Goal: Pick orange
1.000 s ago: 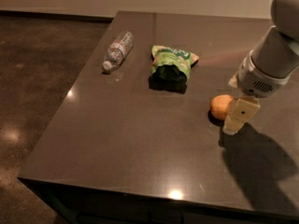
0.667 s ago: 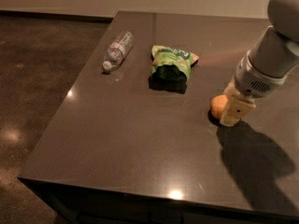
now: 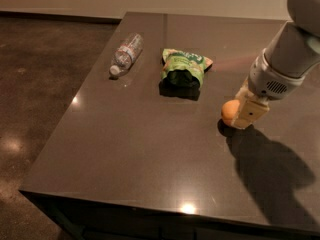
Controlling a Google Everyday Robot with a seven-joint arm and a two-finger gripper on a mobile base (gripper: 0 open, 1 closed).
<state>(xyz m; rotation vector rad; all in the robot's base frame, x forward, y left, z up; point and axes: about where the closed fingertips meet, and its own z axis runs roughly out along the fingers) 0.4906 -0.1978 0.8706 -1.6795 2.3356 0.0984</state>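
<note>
The orange is a small round fruit on the dark table, right of the middle. My gripper comes down from the upper right on a grey arm and stands low over the table at the orange. Its cream finger is right against the orange's right side and covers part of it. The other finger is hidden.
A green snack bag lies behind and left of the orange. A clear plastic bottle lies on its side further left, near the table's left edge. The arm's shadow falls on the table at the front right.
The gripper has moved left toward the orange, from just beside it to right against it. The orange has moved slightly left; the bag and bottle have not moved.
</note>
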